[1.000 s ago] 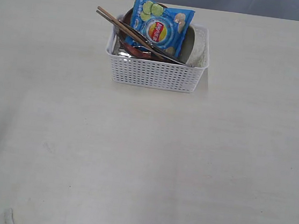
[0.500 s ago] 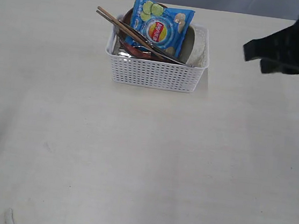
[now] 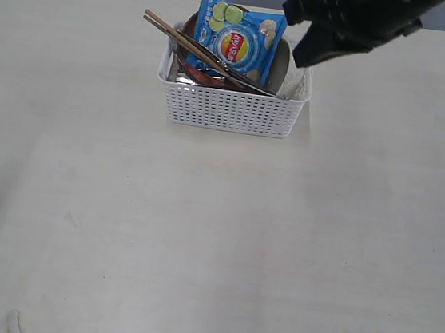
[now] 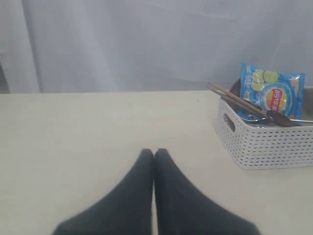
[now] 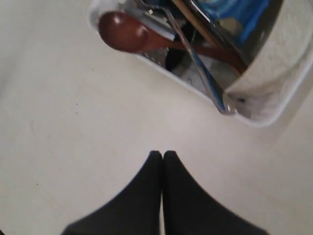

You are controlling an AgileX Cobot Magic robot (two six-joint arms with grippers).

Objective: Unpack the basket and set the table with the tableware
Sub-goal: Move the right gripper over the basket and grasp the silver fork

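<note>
Sitting toward the far side of bench (image 3: 198, 236), white basket (image 3: 229, 109), packed with chopsticks (image 3: 179, 39), brown spoon (image 5: 124, 33), blue chip bag (image 3: 238, 44). Hovering by its right end, right gripper (image 5: 162, 155) closed, empty. Well apart, left gripper (image 4: 154, 152) closed, empty.

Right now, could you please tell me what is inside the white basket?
The basket holds a chip bag, chopsticks, a spoon, a bowl and steel cutlery; anything beneath is covered.
</note>
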